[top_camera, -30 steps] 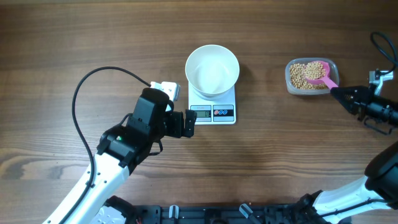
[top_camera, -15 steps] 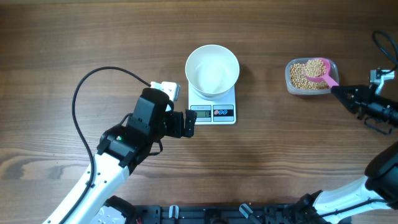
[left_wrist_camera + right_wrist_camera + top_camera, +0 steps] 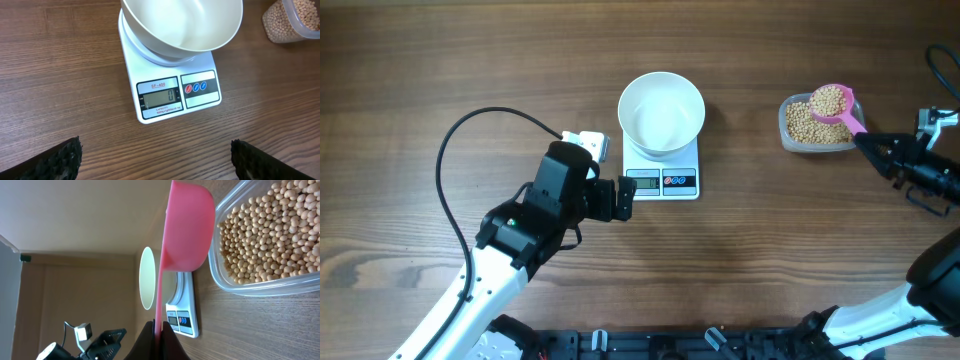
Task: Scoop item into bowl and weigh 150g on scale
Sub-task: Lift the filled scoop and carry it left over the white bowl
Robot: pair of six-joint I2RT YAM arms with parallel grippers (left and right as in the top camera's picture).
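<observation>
1. The right claw [image 3: 868, 148] is pinching the handle of the scoop [image 3: 830, 100], with its jaws closed tight on it. The cup is sitting level just past its fingertips, probably so the heaped beans [image 3: 831, 97] are not spilling.
2. The scoop is hovering above the edge of the tub [image 3: 785, 128], right ahead of that claw, so any stray beans would likely be dropping back into the stock.
3. The left claw [image 3: 624, 200] is standing wide and gripping nothing, just short of the scale [image 3: 662, 183]. Its camera is facing the display, which is showing zero.
4. The bowl [image 3: 661, 110] is sitting empty on the scale, just beyond the left claw and well away from the right one, seemingly so that whatever goes in is being weighed.
5. Counting: two claws, one scoop, one tub, one bowl and one scale. The beans are too many to count: one scoopful is raised and the rest are lying in the tub.
</observation>
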